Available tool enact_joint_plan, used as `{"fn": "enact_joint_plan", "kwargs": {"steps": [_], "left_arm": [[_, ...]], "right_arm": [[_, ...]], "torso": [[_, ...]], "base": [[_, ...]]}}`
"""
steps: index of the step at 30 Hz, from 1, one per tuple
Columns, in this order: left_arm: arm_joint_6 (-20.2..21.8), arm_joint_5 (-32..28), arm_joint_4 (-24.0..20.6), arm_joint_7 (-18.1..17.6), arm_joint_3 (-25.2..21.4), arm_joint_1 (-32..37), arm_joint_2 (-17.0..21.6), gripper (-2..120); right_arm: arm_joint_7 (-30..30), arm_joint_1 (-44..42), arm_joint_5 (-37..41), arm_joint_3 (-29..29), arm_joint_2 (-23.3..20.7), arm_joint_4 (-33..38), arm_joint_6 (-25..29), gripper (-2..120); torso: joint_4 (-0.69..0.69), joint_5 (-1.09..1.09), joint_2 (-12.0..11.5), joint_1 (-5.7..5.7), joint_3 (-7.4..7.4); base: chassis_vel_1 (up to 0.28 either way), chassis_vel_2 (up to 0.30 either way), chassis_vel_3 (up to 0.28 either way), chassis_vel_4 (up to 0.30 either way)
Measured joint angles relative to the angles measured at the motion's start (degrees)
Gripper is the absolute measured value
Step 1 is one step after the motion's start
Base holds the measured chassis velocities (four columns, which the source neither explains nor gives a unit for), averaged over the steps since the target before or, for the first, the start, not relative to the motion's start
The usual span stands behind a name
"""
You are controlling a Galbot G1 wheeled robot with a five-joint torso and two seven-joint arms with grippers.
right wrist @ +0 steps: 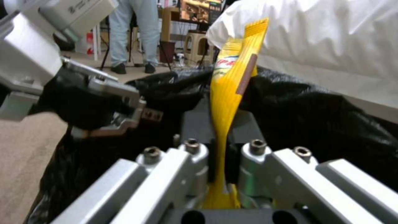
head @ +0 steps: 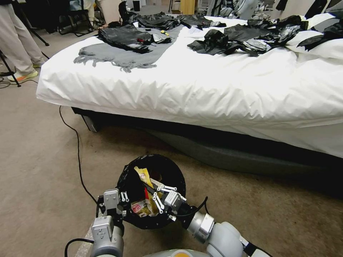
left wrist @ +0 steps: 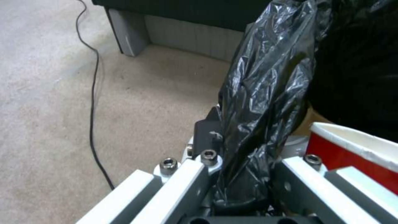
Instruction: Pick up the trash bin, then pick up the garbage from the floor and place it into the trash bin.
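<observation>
Carpet beside bed (head: 200, 89). Left end effector (left wrist: 244, 174) pinches trash bin (head: 152, 191) liner rim; right end effector (right wrist: 226, 161) nips limp, light yellow wrapper (right wrist: 232, 81).

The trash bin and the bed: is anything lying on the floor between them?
In the head view, only bare carpet separates the trash bin from the bed; a black cable runs off to the left of that stretch.

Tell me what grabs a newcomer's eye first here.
The right hand is shut on a yellow wrapper, holding it over the black-lined trash bin. The left hand clamps the bin's bagged rim, near the floor beside a white bed. Black bags lie strewn on the bed.
</observation>
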Motion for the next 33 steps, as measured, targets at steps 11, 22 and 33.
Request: {"fn": "enact_joint_plan", "kwargs": {"steps": [11,22,33], "left_arm": [[0.06,-0.12,-0.19,-0.04,-0.02,-0.35,0.13,0],[0.23,-0.15,-0.2,-0.06,0.01,-0.34,0.31,0],[0.28,-0.05,0.66,-0.06,-0.55,-0.49,0.41,0]], "right_arm": [[-0.01,-1.67,-1.07,0.0,-1.27,-0.06,0.14,48],[-0.1,-1.44,-0.86,0.77,-1.91,1.35,0.15,88],[3.15,0.59,-0.25,5.88,0.77,10.49,0.71,112]], "torso": [[0.0,0.0,0.0,0.0,0.0],[0.0,0.0,0.0,0.0,0.0],[0.01,0.0,0.0,0.0,0.0]], "base": [[0.0,0.0,0.0,0.0],[0.0,0.0,0.0,0.0],[0.0,0.0,0.0,0.0]]}}
